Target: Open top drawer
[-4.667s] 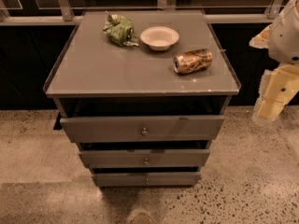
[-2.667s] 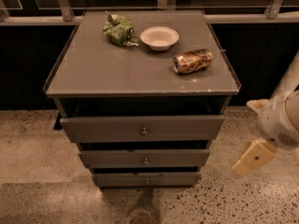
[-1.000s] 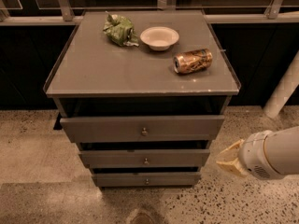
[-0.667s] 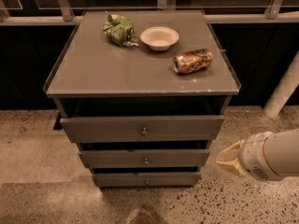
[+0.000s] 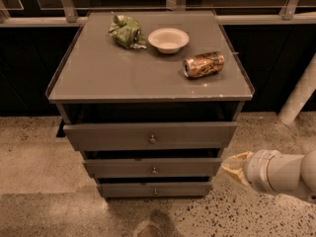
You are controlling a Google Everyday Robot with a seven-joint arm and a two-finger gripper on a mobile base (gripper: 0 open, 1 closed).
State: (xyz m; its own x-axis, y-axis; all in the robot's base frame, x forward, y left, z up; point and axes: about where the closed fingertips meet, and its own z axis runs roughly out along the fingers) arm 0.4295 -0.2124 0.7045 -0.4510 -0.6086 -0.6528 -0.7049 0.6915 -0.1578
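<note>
The top drawer (image 5: 123, 135) is the widest dark grey front of three, just under the cabinet top, with a small round metal knob (image 5: 152, 139) at its centre. Its front stands slightly forward of the cabinet frame, with a dark gap above it. The gripper (image 5: 233, 166) comes in from the lower right on a white arm, pointing left. Its tip is beside the right end of the middle drawer (image 5: 118, 168), below and right of the top drawer's knob, touching nothing.
On the cabinet top (image 5: 98, 78) lie a crumpled green bag (image 5: 126, 31), a white bowl (image 5: 168, 39) and a tipped can (image 5: 204, 64). The thin bottom drawer (image 5: 128, 189) sits lowest. A white post (image 5: 299, 94) stands at right. Speckled floor surrounds the cabinet.
The arm came down from the upper right to the lower right and swung left toward the drawers. In the last second it has kept moving. The drawers have not moved.
</note>
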